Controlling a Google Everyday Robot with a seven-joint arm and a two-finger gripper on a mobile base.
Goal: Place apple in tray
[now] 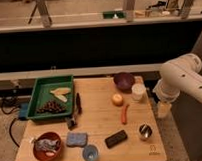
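The apple [117, 99], small, round and yellow-orange, sits on the wooden table right of centre, just below the purple bowl [124, 80] and left of the white cup [138, 91]. The green rectangular tray [53, 78] lies at the table's back left, with pale yellow pieces and a dark cluster in it. My white arm comes in from the right. Its gripper [164, 109] hangs beside the table's right edge, well right of the apple and apart from it.
An orange carrot [124, 114] lies just below the apple. A black flat object [116, 138], a metal cup [145, 131], a blue sponge [76, 139], a blue cup [90, 153] and a red bowl [46, 145] stand along the front. A black utensil [78, 103] lies beside the tray.
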